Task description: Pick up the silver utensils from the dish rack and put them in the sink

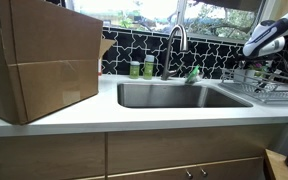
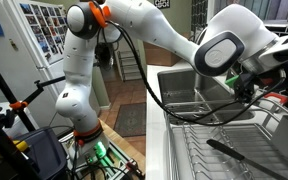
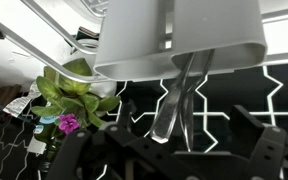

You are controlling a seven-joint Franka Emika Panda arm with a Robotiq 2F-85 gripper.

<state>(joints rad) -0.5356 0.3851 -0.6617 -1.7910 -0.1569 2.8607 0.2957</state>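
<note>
The wrist view is upside down. A white utensil holder [image 3: 179,40] fills its top, and two silver utensil handles [image 3: 174,105] stick out of it towards my gripper [image 3: 174,145]. The dark fingers stand wide apart on either side of the handles, open, not closed on them. In both exterior views the gripper [image 1: 256,58] [image 2: 250,88] hangs over the chrome wire dish rack [image 1: 274,93] [image 2: 199,150], right of the steel sink [image 1: 174,96] [image 2: 182,95]. A dark utensil [image 2: 234,150] lies on the rack bars.
A tall curved faucet [image 1: 176,42] stands behind the sink, with green bottles [image 1: 142,68] beside it. A large cardboard box [image 1: 39,60] sits on the counter left of the sink. A small plant with a pink flower [image 3: 69,105] is close to the holder.
</note>
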